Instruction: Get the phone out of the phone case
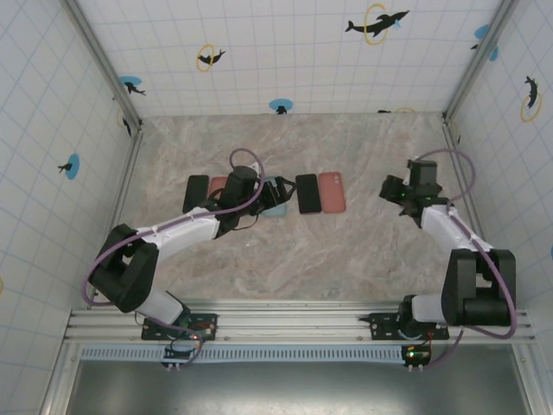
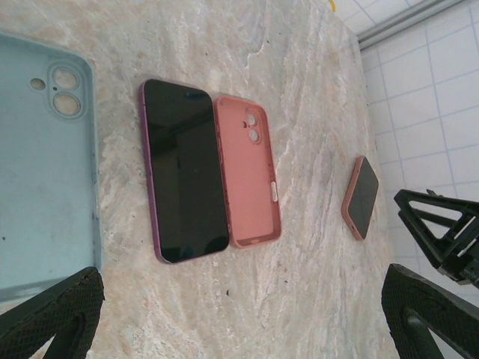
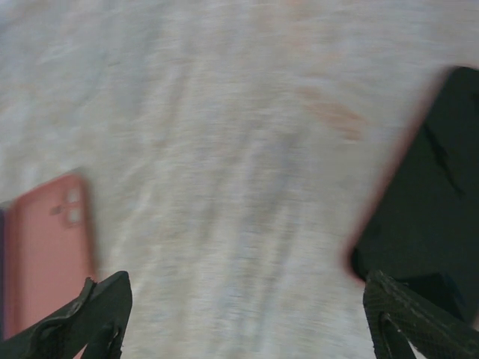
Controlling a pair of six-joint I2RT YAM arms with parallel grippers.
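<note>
Left arm (image 1: 181, 229) stretches forward, left gripper (image 2: 243, 284) spread wide above a cut-off blue case (image 2: 45, 187); right gripper (image 3: 247, 280) also apart, its view blurred.

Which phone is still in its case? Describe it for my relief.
On the marble table, go right past the purple phone and the empty pink case toward the right claw. Lying apart there, screen up, is a phone in a pink case; unlike that empty case, its shell wraps a dark screen.
</note>
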